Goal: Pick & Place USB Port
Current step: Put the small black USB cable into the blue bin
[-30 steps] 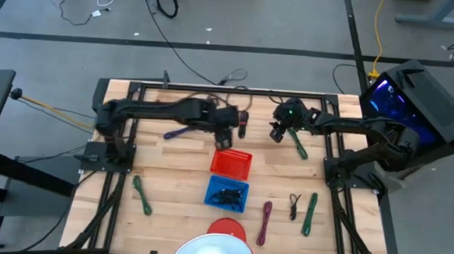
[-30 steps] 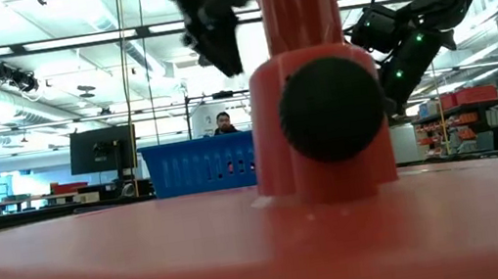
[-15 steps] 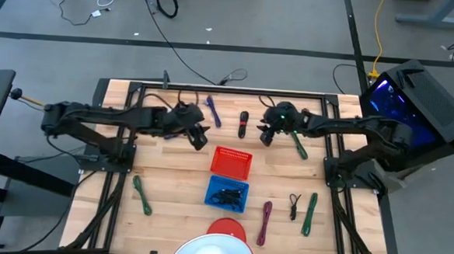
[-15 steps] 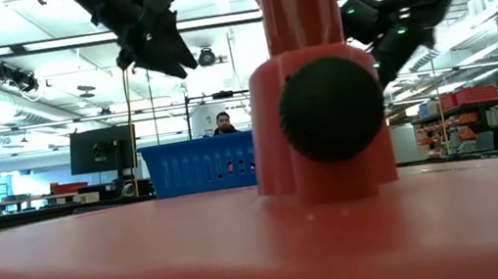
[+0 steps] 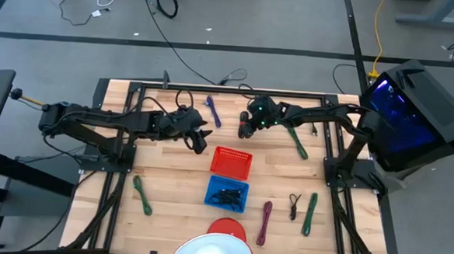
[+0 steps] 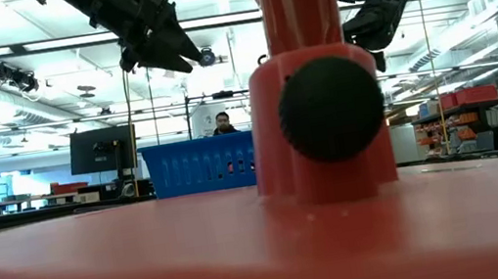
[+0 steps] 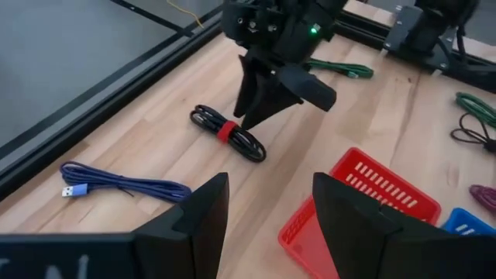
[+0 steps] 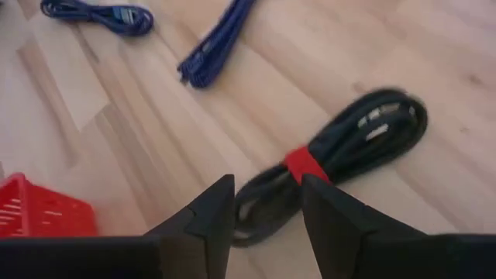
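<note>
Alignment over the black cable [image 8: 333, 167] comes first: the right gripper [image 8: 267, 205] is held just above the bundle, fingers spread, and should be centred on the red tie [image 8: 301, 164] before closing, where the coil is judged tightest. The cable lies on the table [image 5: 170, 163] beyond the red basket [image 5: 232, 162], between it and the table's far edge. The left gripper [image 7: 267, 205], also spread and empty, is held near the basket. The coil looks glossy and springy; the wood is pale and smooth.

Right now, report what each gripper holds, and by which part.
Nothing is held. The right gripper hangs open over the black cable bundle; the left gripper is open and empty near the red basket.
</note>
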Available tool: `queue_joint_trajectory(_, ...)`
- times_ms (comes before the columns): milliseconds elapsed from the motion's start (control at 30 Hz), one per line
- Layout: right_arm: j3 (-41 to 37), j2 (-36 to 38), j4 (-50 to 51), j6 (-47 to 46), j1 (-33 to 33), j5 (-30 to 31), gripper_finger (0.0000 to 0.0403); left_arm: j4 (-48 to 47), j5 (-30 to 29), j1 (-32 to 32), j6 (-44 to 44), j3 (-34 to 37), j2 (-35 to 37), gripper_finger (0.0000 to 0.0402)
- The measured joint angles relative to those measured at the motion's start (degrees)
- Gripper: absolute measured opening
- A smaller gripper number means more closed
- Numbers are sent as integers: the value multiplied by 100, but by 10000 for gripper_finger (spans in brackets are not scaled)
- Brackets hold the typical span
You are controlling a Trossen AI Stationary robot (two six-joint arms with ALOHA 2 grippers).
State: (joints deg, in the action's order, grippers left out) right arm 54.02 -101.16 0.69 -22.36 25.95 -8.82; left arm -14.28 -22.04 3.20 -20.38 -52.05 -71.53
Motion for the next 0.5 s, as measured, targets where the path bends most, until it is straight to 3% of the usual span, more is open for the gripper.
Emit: queue_joint_trajectory(500, 13, -208, 176, -1020, 0, 484, 153, 76, 85, -137, 9, 0, -4, 193)
